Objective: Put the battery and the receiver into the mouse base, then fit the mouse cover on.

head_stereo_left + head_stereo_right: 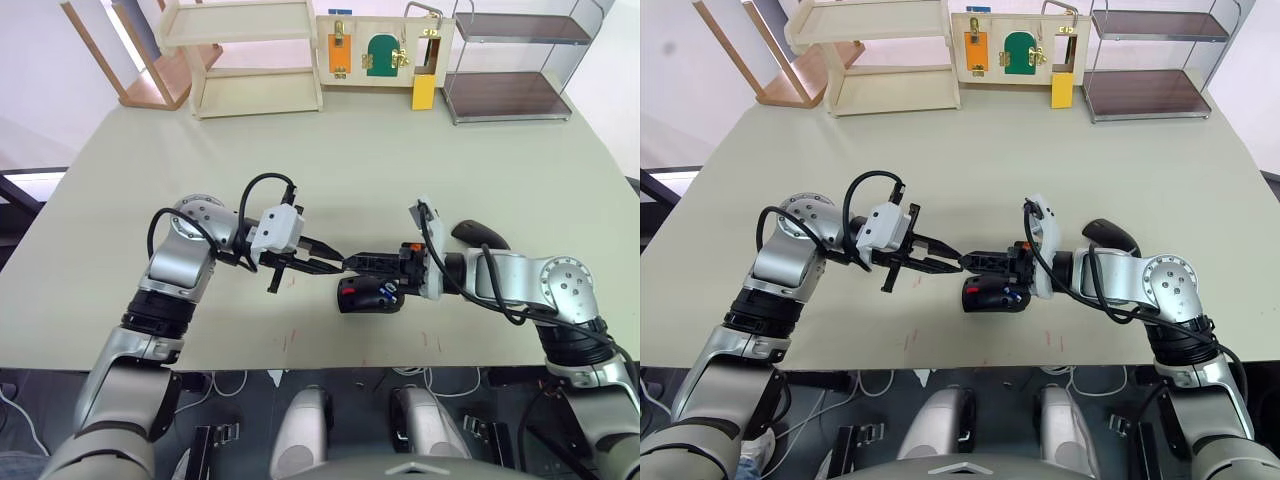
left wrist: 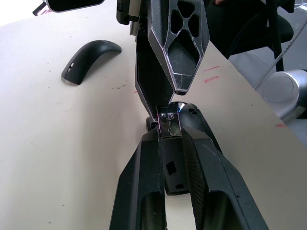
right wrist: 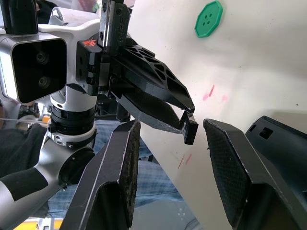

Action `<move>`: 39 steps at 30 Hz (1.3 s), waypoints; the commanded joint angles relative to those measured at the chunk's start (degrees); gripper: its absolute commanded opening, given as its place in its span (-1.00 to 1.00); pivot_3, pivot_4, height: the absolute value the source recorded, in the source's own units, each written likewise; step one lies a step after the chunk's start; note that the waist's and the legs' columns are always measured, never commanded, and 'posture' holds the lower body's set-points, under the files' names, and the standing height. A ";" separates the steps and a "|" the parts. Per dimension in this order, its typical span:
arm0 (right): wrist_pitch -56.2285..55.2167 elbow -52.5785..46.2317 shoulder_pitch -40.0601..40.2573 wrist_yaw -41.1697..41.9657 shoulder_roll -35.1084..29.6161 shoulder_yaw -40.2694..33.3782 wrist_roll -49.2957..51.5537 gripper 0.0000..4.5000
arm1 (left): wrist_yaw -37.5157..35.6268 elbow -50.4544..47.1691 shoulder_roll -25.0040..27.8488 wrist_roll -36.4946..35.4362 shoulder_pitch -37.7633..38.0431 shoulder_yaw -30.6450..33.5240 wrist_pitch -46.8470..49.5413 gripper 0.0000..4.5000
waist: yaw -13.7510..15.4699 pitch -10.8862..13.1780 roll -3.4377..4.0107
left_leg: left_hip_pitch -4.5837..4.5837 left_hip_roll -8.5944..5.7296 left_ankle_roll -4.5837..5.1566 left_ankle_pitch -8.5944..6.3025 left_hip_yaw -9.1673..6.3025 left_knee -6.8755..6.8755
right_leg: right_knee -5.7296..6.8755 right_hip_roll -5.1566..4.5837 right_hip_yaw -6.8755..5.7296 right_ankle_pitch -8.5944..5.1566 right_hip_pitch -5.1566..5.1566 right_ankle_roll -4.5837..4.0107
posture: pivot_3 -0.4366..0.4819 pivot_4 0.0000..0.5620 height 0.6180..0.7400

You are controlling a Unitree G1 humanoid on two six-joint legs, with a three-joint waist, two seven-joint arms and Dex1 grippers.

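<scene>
Now the left gripper point(image 1: 335, 264) pinches the small receiver point(image 2: 169, 125) above the mouse base point(image 1: 370, 295) near the table's point(image 1: 330, 160) front edge; the right gripper point(image 1: 352, 264) gapes empty around it, mouse cover point(image 1: 480, 235) behind

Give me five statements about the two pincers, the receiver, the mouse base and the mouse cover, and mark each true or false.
1. The left pincer grips the small receiver at its fingertips. True.
2. The right pincer is shut tight on the receiver. False: its fingers are spread apart, with the receiver held between them but not clamped.
3. The mouse base lies on the table just below where the two pincers meet. True.
4. The mouse cover is already fitted on the base. False: it lies apart on the table, beside the right arm.
5. The two pincers are at opposite ends of the table. False: their tips meet near the table's front edge.
</scene>
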 commanded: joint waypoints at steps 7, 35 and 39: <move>0.53 -0.38 -0.38 -0.17 -0.57 -0.25 1.12 -0.02 | -1.57 -1.77 0.44 -0.91 -1.01 0.40 -1.08 -0.94 | -0.01 0.00 0.00 | 0.00 0.00 0.00 0.00 0.00 0.00 | 0.00 0.00 0.00 0.00 0.00 0.00 | -0.05 -0.47 1.00; 0.06 0.01 0.00 -1.77 0.90 -1.25 1.12 -0.98 | -2.34 -0.74 0.63 -0.81 -0.92 0.12 -2.03 -0.94 | -0.01 0.00 0.00 | 0.00 0.00 0.00 0.00 0.00 -0.02 | -0.03 0.00 0.00 0.00 -0.01 0.00 | -0.05 -0.47 1.00; 0.28 0.20 -0.10 -1.56 0.67 -1.32 1.12 -0.98 | -2.35 -0.35 0.68 -0.67 -0.97 0.14 -2.33 -0.94 | -0.01 0.00 0.00 | 0.00 0.00 0.00 0.00 0.00 -0.02 | -0.04 0.00 0.00 0.00 -0.01 0.00 | -0.05 -0.47 1.00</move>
